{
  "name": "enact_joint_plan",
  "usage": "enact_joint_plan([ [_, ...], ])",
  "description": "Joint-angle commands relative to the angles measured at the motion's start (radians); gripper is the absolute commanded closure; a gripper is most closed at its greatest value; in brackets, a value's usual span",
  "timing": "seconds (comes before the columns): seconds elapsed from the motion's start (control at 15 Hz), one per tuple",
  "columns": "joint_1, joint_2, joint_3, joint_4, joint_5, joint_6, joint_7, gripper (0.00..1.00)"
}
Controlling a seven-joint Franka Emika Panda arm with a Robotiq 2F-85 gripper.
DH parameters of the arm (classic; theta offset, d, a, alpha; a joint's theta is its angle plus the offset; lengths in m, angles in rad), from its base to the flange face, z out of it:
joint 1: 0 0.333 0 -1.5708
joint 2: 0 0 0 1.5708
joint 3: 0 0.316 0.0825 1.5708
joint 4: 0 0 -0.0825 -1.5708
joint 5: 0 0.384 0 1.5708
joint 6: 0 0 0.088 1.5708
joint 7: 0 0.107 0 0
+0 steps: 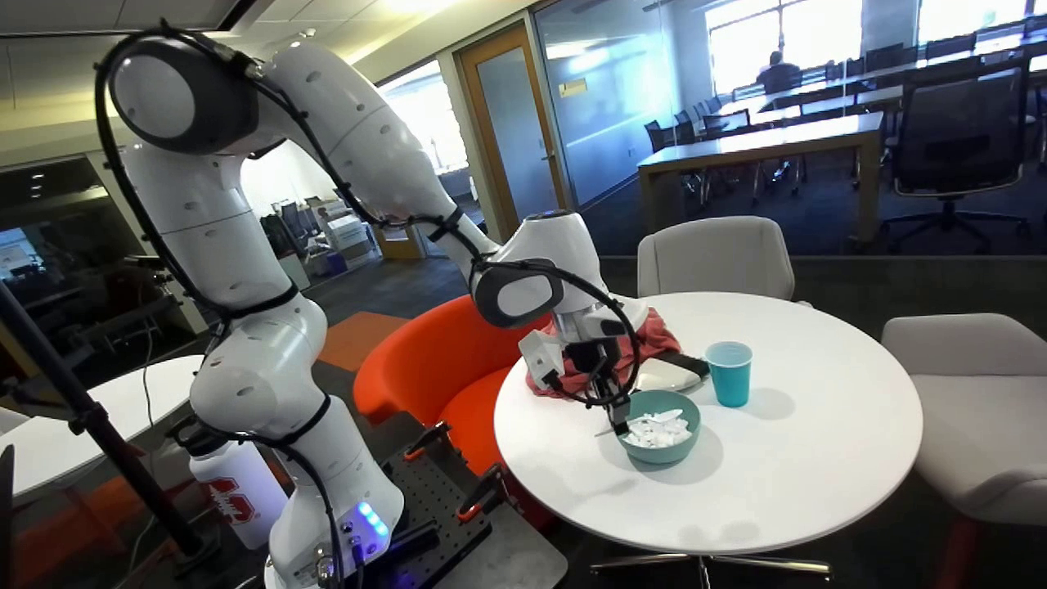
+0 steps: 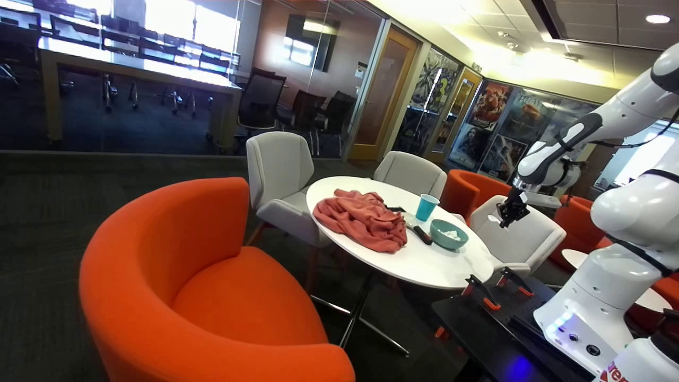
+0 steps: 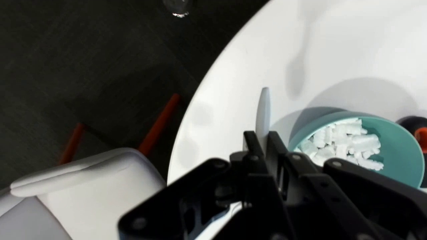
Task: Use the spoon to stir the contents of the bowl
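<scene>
The teal bowl (image 1: 664, 455) sits upright on the white table and shows in both exterior views (image 2: 444, 242). It is at the right in the wrist view (image 3: 402, 160). White chunky pieces (image 3: 343, 141) fill part of it. My gripper (image 3: 261, 138) is shut on a white plastic spoon (image 3: 263, 108). The spoon is held above the table beside the bowl, apart from it, and its shadow falls on the tabletop. In an exterior view, the gripper (image 1: 619, 421) and spoon (image 1: 664, 416) overlap the bowl. The gripper also shows to the bowl's right (image 2: 506, 220).
A blue cup (image 1: 730, 378) stands on the round table (image 1: 785, 483) beyond the bowl. A crumpled red cloth (image 2: 366, 223) and a black-handled utensil (image 2: 421, 234) lie near the bowl. Grey chairs (image 1: 716, 258) and an orange chair (image 1: 433, 368) surround the table.
</scene>
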Motion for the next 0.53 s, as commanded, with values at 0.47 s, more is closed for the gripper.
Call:
enact_joint_plan([
  [0.47, 0.17, -0.007, -0.116, 0.02, -0.137, -0.103, -0.012, 0.97],
])
